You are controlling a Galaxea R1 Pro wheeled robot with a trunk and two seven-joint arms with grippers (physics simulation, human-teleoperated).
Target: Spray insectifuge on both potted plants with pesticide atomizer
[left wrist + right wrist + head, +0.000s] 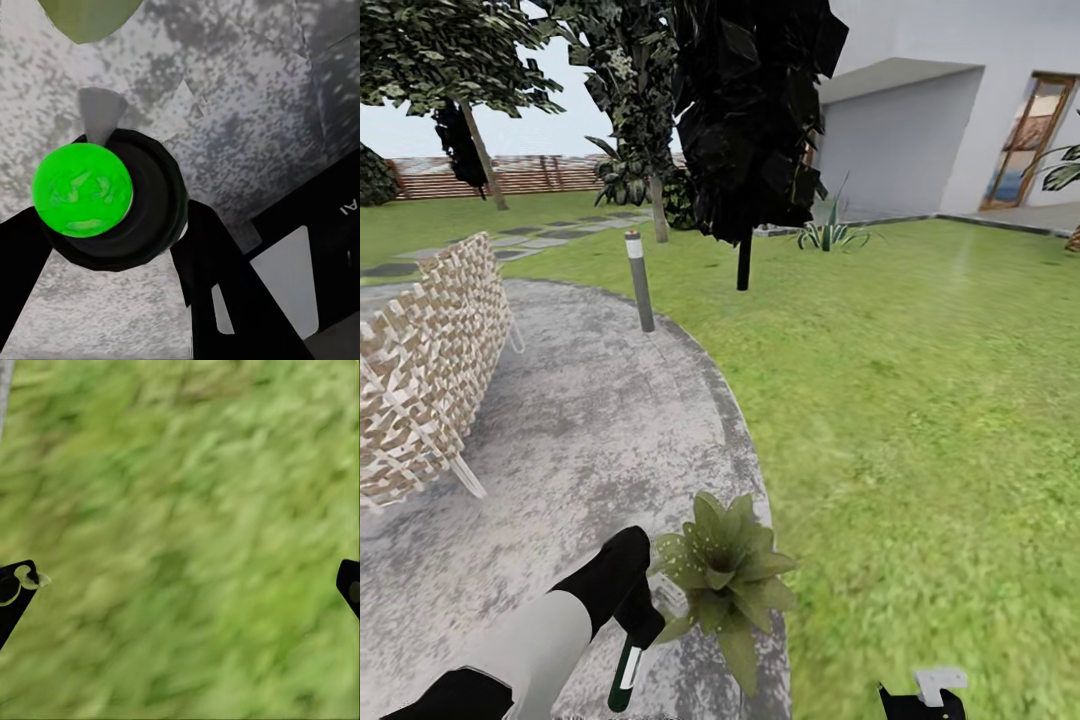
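Note:
The pesticide atomizer (626, 676), a slim dark green bottle with a white label, hangs low over the grey patio (590, 440). My left gripper (641, 612) is shut on its upper part. In the left wrist view the bottle's bright green round end (82, 191) faces the camera, clamped between the black fingers (214, 274). One potted plant (726, 576), a rosette of pale-speckled leaves, stands at the patio's edge just right of the bottle, its pot hidden. A leaf tip (90, 19) shows above the bottle. My right gripper (180, 592) is open over lawn and also shows low down (921, 702).
A wicker seat (430, 380) stands on the patio at left. A grey bollard lamp (639, 280) rises at the patio's far rim, with a dark tree (745, 130) and a spiky agave (828, 235) beyond. Lawn (920, 420) spreads right toward the house; a fence (520, 175) runs behind.

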